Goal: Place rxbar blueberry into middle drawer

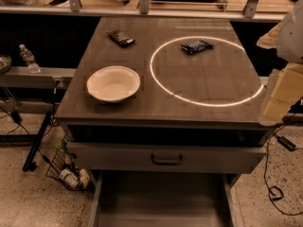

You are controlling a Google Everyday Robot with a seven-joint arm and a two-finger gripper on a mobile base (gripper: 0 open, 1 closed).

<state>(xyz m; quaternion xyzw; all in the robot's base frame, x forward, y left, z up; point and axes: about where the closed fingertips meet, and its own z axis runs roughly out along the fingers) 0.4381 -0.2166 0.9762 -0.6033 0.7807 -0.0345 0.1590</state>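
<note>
The rxbar blueberry (197,46), a small flat bar in a shiny dark blue wrapper, lies at the far right of the counter top, inside a bright ring of light (207,71). The middle drawer (161,200) is pulled out at the bottom of the view, showing a plain grey floor with low side walls. My gripper (280,94) is at the right edge of the view, beside the counter's right front corner, well apart from the bar and holding nothing that I can see.
A white bowl (113,83) sits at the counter's front left. A blacker flat bar (121,38) lies at the far left. A grey drawer front with a black curved handle (166,159) sits above the open drawer. A water bottle (29,58) stands on a ledge at left. Cables lie on the floor.
</note>
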